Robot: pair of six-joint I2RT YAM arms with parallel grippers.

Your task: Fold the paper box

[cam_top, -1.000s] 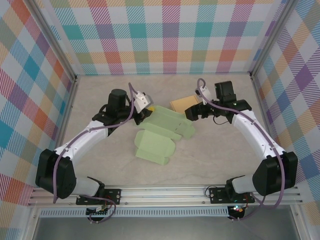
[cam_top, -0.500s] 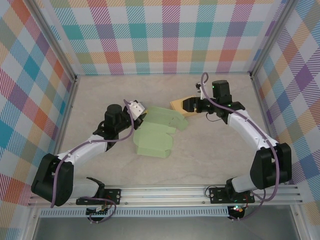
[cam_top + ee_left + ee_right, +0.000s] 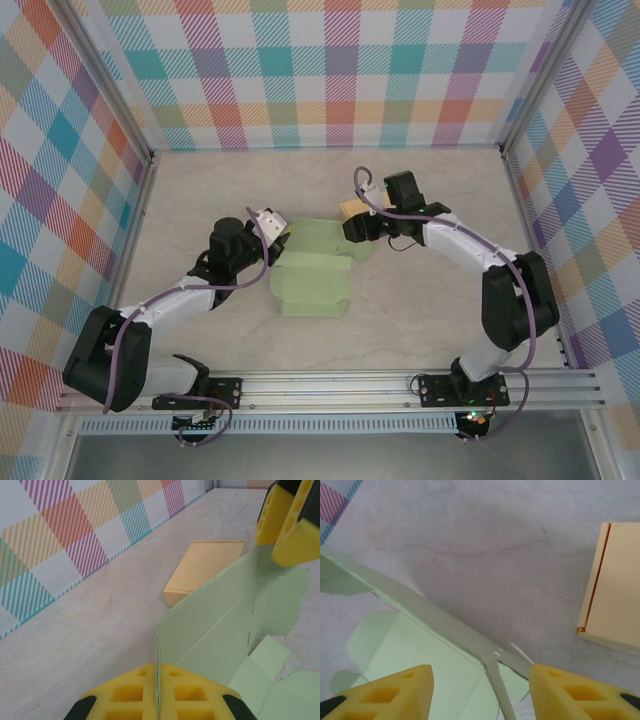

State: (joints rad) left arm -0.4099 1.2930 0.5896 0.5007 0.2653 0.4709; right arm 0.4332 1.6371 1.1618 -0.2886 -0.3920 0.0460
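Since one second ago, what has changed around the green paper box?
The right hand swung left to the green paper box, and its open jaws now stand astride a raised edge. The left hand drew back toward its base, pulling the box along. Unchanged: the left hand's pinch on a panel, and the tan box.

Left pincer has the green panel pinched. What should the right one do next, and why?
Probably close the right pincer on the raised edge of the green box. Its pads stand open on either side of that edge, while the left pincer is shut on the same panel's other end, so a second grip should let both arms crease the fold.
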